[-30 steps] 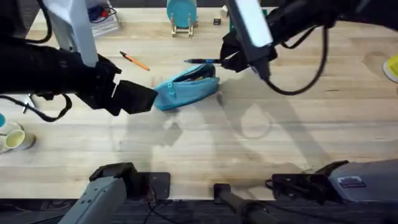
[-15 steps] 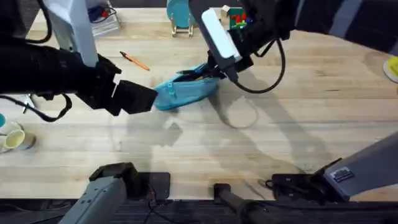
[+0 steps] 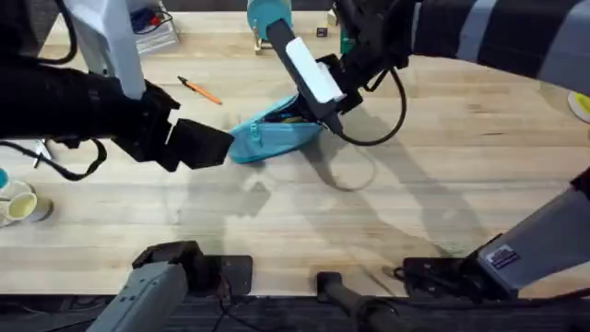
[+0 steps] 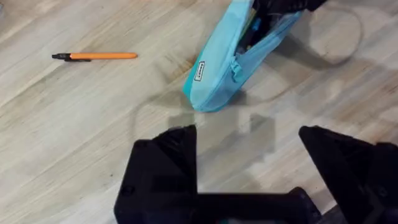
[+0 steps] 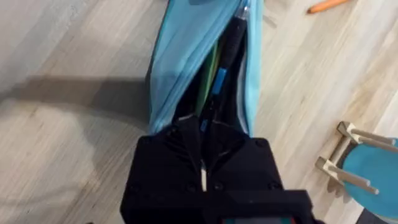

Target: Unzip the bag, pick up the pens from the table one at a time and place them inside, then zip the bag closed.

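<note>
Right jaws inside soft bag (image 5: 186, 68)

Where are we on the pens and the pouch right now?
Unzipping is done: the bag gapes open. In hand: the right tool is at the opening with the black pen going in. The left tool is open, near the bag's end. Left: the orange pen on the table, then zipping.

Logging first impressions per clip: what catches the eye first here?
The right gripper pokes into the unzipped light blue bag at mid-table, fingers together on a black pen. An orange pen lies alone beyond it, and the left gripper hovers open by the bag's end.
</note>
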